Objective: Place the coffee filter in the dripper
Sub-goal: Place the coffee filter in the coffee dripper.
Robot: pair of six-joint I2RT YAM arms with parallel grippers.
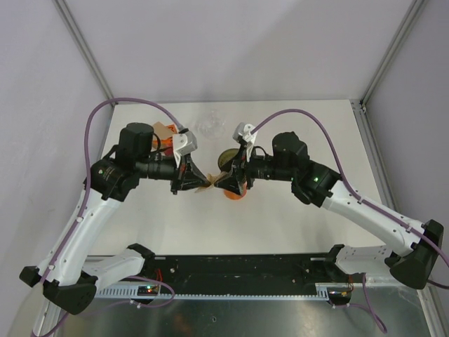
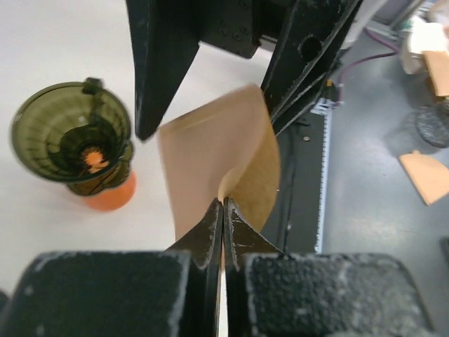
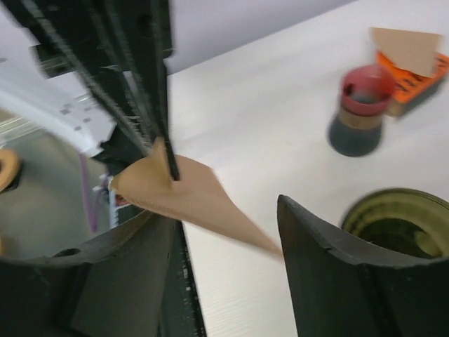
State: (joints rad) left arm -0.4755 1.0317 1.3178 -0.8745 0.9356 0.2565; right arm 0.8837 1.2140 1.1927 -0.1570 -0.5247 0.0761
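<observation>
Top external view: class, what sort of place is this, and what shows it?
Probably a robotics lab test cell: two white-and-black robot arms mounted at a white table, plain panel walls on metal posts, and an olive-green cone dripper on an orange base.

Tan paper coffee filter held off the bench; the dripper stands upright close by.

The coffee filter (image 2: 224,151) is a tan paper cone folded nearly flat, with one side curling open. One edge is pinched between the closed left fingers (image 2: 208,235), and the rest reaches out into the gap between the spread right fingers (image 3: 330,267); whether it touches them cannot be told. The dripper (image 2: 70,133) is a translucent olive-green ribbed funnel, mouth up, on an orange base (image 2: 112,196) on the bench (image 2: 42,42). It stands off to one side of the left fingers, apart from the filter, close beside the right fingers.
</observation>
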